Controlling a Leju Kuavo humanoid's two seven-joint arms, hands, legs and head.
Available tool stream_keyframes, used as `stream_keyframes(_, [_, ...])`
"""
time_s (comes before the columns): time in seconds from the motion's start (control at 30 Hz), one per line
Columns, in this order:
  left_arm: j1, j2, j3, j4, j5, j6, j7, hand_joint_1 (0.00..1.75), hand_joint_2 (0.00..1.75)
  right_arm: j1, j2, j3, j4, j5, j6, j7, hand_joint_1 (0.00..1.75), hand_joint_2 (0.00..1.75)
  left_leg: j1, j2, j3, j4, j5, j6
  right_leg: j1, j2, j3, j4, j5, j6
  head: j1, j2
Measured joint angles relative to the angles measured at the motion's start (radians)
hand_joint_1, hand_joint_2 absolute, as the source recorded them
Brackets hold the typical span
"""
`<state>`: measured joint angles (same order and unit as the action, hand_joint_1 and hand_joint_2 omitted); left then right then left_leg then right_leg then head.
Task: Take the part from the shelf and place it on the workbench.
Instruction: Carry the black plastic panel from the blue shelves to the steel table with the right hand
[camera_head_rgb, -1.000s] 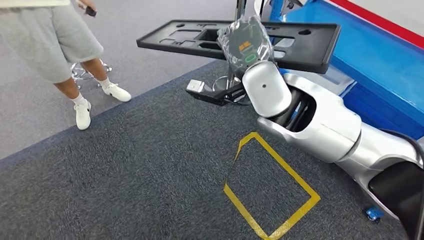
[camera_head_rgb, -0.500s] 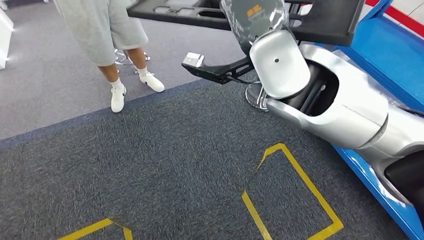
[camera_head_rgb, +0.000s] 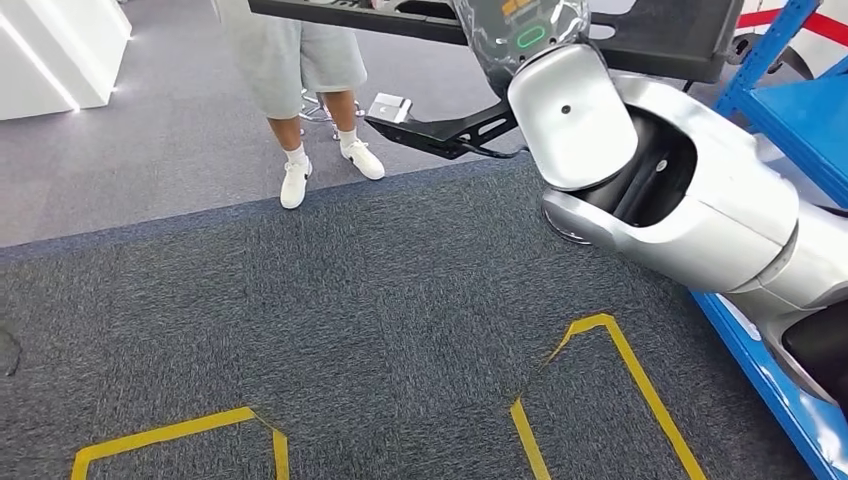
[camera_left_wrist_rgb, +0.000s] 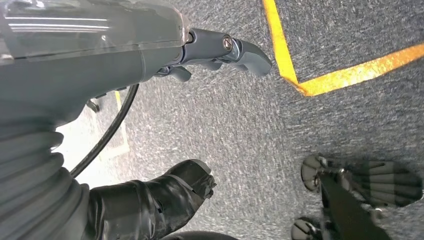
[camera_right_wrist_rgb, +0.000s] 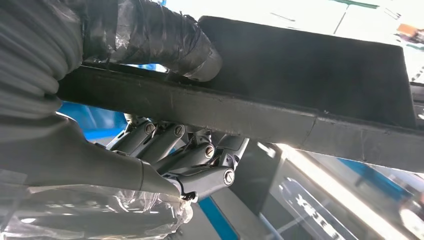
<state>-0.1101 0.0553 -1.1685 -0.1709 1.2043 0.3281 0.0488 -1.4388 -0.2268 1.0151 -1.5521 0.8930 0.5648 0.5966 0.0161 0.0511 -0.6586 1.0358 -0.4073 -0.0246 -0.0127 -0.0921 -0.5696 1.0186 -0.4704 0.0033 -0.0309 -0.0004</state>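
The part (camera_head_rgb: 660, 35) is a flat black panel with cut-outs, carried high at the top of the head view. My right hand (camera_head_rgb: 520, 30), wrapped in clear plastic, grips its near edge. In the right wrist view the taped thumb (camera_right_wrist_rgb: 170, 40) lies on one face of the part (camera_right_wrist_rgb: 310, 70) and the grey fingers (camera_right_wrist_rgb: 195, 155) curl against the opposite face. My left hand (camera_left_wrist_rgb: 210, 100) hangs over the carpet with thumb and fingers apart, holding nothing.
A person in grey shorts and white shoes (camera_head_rgb: 300, 70) stands ahead on the grey floor. A blue shelf frame (camera_head_rgb: 790, 120) runs along the right. Yellow tape outlines (camera_head_rgb: 620, 370) mark the dark carpet. A white cabinet (camera_head_rgb: 60, 50) stands at the far left.
The whole picture has shifted to the right as the camera turned left; the blue shelf slides toward the right edge. The part stays in my right hand.
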Motion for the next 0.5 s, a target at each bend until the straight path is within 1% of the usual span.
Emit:
stream_keyframes(0.03, [0.000, 0.000, 0.000, 0.000, 0.000, 0.000, 0.000, 0.00, 1.75, -0.001, 0.000, 0.000, -0.001, 0.000, 0.000, 0.000, 1.75, 1.75, -0.005, -0.003, 0.001, -0.007, -0.004, 0.009, 0.003, -0.009, 0.000, 0.000, -0.001, 0.005, 0.000, 0.000])
stream_keyframes(0.07, [0.000, 0.000, 0.000, 0.000, 0.000, 0.000, 0.000, 0.00, 1.75, -0.002, 0.000, 0.000, -0.001, 0.000, 0.000, 0.000, 1.75, 1.75, -0.006, -0.015, -0.003, -0.009, -0.001, 0.020, 0.004, -0.018, 0.001, -0.001, -0.001, 0.010, 0.000, 0.000])
stream_keyframes(0.1, [0.001, 0.001, 0.000, 0.000, 0.000, 0.000, 0.000, 0.00, 1.75, -0.002, 0.000, 0.000, -0.003, 0.000, 0.000, 0.000, 1.75, 1.75, -0.005, -0.025, -0.002, -0.012, 0.002, 0.027, 0.002, -0.020, 0.002, -0.002, -0.003, 0.016, 0.000, 0.000])
stream_keyframes(0.13, [0.001, 0.001, 0.000, 0.000, 0.000, 0.000, 0.000, 0.00, 1.75, -0.002, 0.000, 0.000, -0.004, 0.000, 0.000, 0.000, 1.75, 1.75, -0.003, -0.035, -0.001, -0.016, 0.004, 0.035, 0.000, -0.006, 0.001, 0.005, -0.013, 0.021, 0.001, 0.000])
stream_keyframes(0.17, [0.001, 0.001, 0.000, 0.000, 0.001, 0.000, 0.000, 0.00, 1.75, -0.004, -0.001, 0.000, -0.005, 0.000, -0.001, 0.000, 1.75, 1.75, -0.002, -0.045, 0.001, -0.021, 0.008, 0.042, -0.003, 0.017, -0.010, 0.030, -0.032, 0.023, 0.003, 0.000])
stream_keyframes(0.2, [0.001, 0.001, 0.000, 0.000, 0.001, 0.000, 0.000, 0.00, 1.75, -0.006, -0.001, 0.000, -0.006, -0.001, -0.001, 0.002, 1.75, 1.75, 0.000, -0.054, 0.002, -0.025, 0.010, 0.048, -0.005, 0.046, -0.031, 0.076, -0.060, 0.024, 0.005, 0.000])
stream_keyframes(0.23, [0.000, 0.001, 0.000, 0.000, 0.002, 0.000, -0.001, 0.00, 1.75, -0.007, -0.002, 0.000, -0.006, -0.004, -0.001, 0.004, 1.75, 1.75, -0.001, -0.065, 0.002, -0.026, 0.011, 0.051, -0.005, 0.071, -0.061, 0.140, -0.091, 0.022, 0.006, 0.000])
stream_keyframes(0.27, [-0.001, 0.001, 0.000, 0.000, 0.004, 0.000, -0.001, 0.00, 1.75, -0.008, -0.004, 0.000, -0.007, -0.008, -0.001, 0.007, 1.75, 1.75, -0.002, -0.077, 0.001, -0.026, 0.012, 0.054, -0.004, 0.083, -0.094, 0.206, -0.117, 0.020, 0.006, 0.000])
stream_keyframes(0.3, [-0.001, 0.001, 0.000, 0.000, 0.005, 0.000, -0.002, 0.00, 1.75, -0.008, -0.007, 0.000, -0.007, -0.014, 0.001, 0.010, 1.75, 1.75, -0.004, -0.090, 0.000, -0.025, 0.012, 0.055, -0.003, 0.089, -0.120, 0.254, -0.129, 0.019, 0.007, 0.000])
stream_keyframes(0.33, [-0.001, 0.001, 0.000, 0.000, 0.007, 0.000, -0.003, 0.00, 1.75, -0.008, -0.009, 0.000, -0.007, -0.019, 0.004, 0.011, 1.75, 1.75, -0.005, -0.104, 0.000, -0.024, 0.012, 0.056, -0.003, 0.091, -0.132, 0.272, -0.122, 0.017, 0.006, 0.000])
stream_keyframes(0.37, [-0.001, 0.002, 0.000, 0.000, 0.008, -0.001, -0.004, 0.00, 1.75, -0.009, -0.011, 0.001, -0.008, -0.024, 0.006, 0.012, 1.75, 1.75, -0.006, -0.118, 0.000, -0.022, 0.012, 0.056, -0.002, 0.093, -0.127, 0.254, -0.099, 0.015, 0.007, 0.000])
stream_keyframes(0.4, [-0.001, 0.002, 0.000, 0.000, 0.009, -0.001, -0.005, 0.00, 1.75, -0.011, -0.012, 0.002, -0.008, -0.029, 0.009, 0.012, 1.75, 1.75, -0.006, -0.132, 0.000, -0.019, 0.012, 0.056, -0.002, 0.100, -0.107, 0.205, -0.063, 0.012, 0.007, 0.000])
stream_keyframes(0.43, [0.000, 0.002, 0.000, 0.000, 0.010, -0.001, -0.005, 0.00, 1.75, -0.013, -0.013, 0.003, -0.009, -0.032, 0.010, 0.011, 1.75, 1.75, -0.006, -0.146, -0.001, -0.017, 0.012, 0.055, -0.003, 0.120, -0.080, 0.143, -0.030, 0.007, 0.007, 0.000])
stream_keyframes(0.47, [-0.001, 0.002, 0.000, 0.000, 0.010, -0.001, -0.006, 0.00, 1.75, -0.016, -0.014, 0.004, -0.009, -0.035, 0.011, 0.011, 1.75, 1.75, -0.006, -0.158, -0.004, -0.013, 0.012, 0.053, -0.005, 0.147, -0.055, 0.086, -0.006, 0.003, 0.006, 0.000])
stream_keyframes(0.5, [-0.001, 0.002, 0.000, 0.000, 0.011, -0.002, -0.007, 0.00, 1.75, -0.021, -0.015, 0.005, -0.009, -0.038, 0.011, 0.011, 1.75, 1.75, -0.005, -0.169, -0.010, -0.010, 0.014, 0.048, -0.006, 0.170, -0.038, 0.046, 0.006, 0.001, 0.005, 0.000])
